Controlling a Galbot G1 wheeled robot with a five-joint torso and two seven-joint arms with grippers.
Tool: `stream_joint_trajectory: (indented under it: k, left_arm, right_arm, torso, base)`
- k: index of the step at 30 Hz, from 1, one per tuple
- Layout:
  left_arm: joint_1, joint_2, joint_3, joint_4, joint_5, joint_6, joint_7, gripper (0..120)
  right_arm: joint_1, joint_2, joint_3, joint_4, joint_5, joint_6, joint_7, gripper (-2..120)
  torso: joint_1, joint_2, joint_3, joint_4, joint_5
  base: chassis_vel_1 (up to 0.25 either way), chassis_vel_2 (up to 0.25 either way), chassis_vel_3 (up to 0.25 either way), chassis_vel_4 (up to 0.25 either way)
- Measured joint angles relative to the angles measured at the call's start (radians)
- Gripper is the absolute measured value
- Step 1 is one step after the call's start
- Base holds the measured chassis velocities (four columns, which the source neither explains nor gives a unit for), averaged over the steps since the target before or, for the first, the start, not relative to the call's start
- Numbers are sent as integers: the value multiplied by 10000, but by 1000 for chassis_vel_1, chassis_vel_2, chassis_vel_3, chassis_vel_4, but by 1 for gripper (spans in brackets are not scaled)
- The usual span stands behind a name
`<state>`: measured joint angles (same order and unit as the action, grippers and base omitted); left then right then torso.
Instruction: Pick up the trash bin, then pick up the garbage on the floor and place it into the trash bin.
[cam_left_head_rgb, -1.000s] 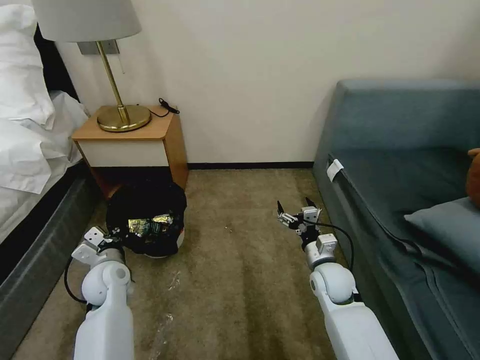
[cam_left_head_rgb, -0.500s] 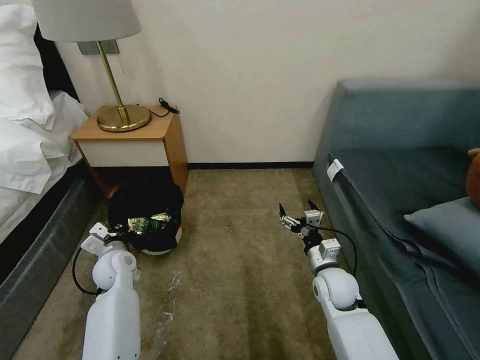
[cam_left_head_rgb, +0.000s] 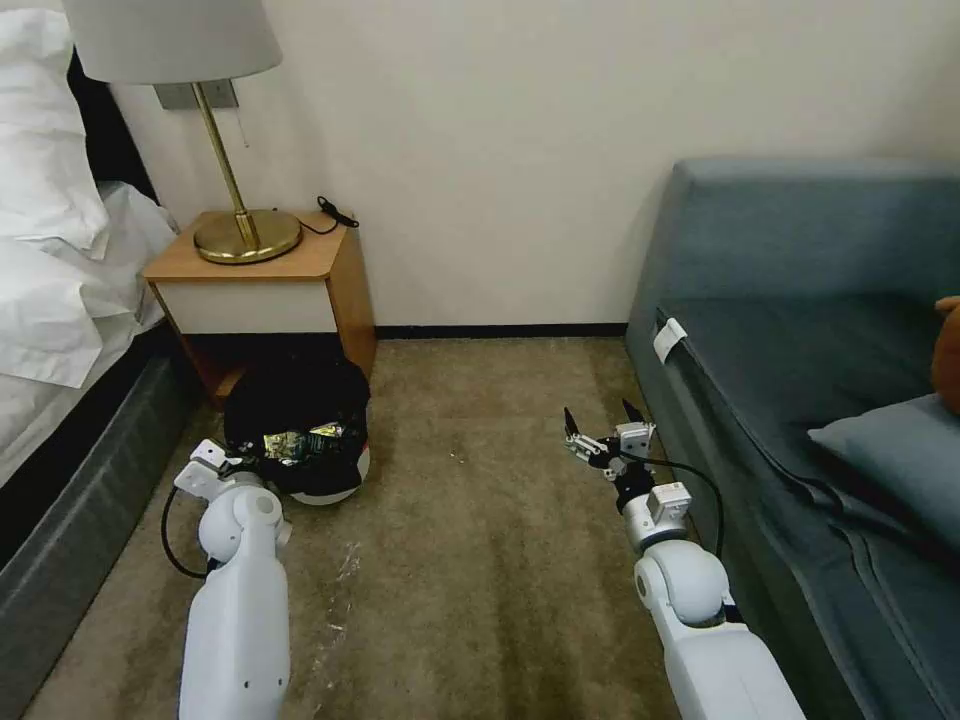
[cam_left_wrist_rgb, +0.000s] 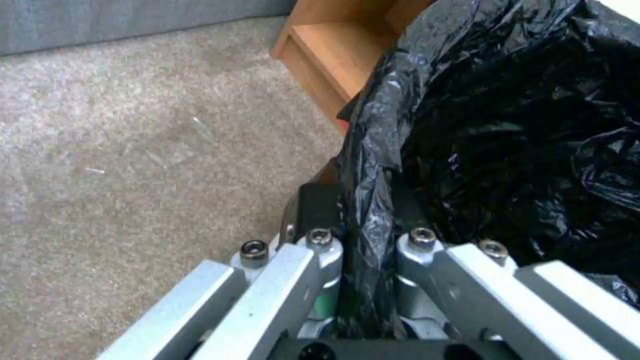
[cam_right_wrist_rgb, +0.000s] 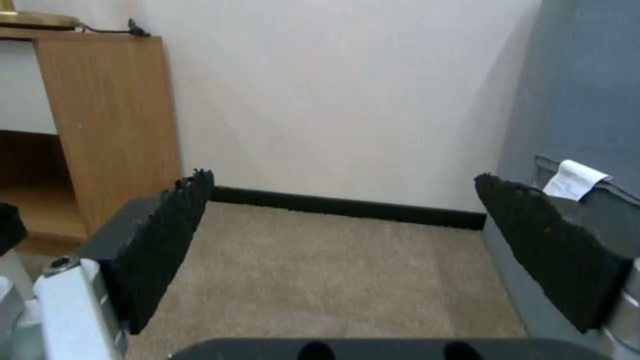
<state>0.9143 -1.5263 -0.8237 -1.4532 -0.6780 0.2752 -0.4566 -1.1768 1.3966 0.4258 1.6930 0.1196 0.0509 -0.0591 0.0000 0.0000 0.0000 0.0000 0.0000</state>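
Observation:
The trash bin (cam_left_head_rgb: 340, 478), white with a black bag (cam_left_wrist_rgb: 507, 125) over its rim, is tilted toward me low over the tan carpet floor (cam_left_head_rgb: 480, 540), in front of the nightstand. A gold-brown wrapper (cam_left_head_rgb: 300, 443) of garbage lies inside it. My left gripper (cam_left_head_rgb: 235, 462) is shut on the bin's near rim; in the left wrist view the left gripper (cam_left_wrist_rgb: 363, 210) pinches the bag-covered edge. My right gripper (cam_left_head_rgb: 598, 415) hangs open above the carpet beside the sofa, with nothing between its black pads (cam_right_wrist_rgb: 167, 235).
A wooden nightstand (cam_left_head_rgb: 270, 290) with a brass lamp (cam_left_head_rgb: 245, 235) stands behind the bin. A bed (cam_left_head_rgb: 60, 330) runs along the left and a blue-grey sofa (cam_left_head_rgb: 800, 350) along the right. Open carpet lies between them up to the wall.
My left arm has reached forward and to the right, carrying the bin lower and farther from me. My right gripper has drifted slightly right and stays open.

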Motion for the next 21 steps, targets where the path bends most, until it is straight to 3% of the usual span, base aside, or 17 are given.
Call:
stream_joint_trajectory:
  k: [18,21]
  left_arm:
    - [-172,-5,-105,773,171,-102,172,4]
    - [-206,-26,-101,808,199,-108,185,11]
  right_arm:
    - [0,64,202,-219,48,274,-230,99]
    - [-25,65,209,-238,50,300,-258,99]
  torso:
    - [0,0,0,1,3]
    - [0,0,-1,1,3]
  base:
    - [0,0,0,0]
    - [0,0,0,0]
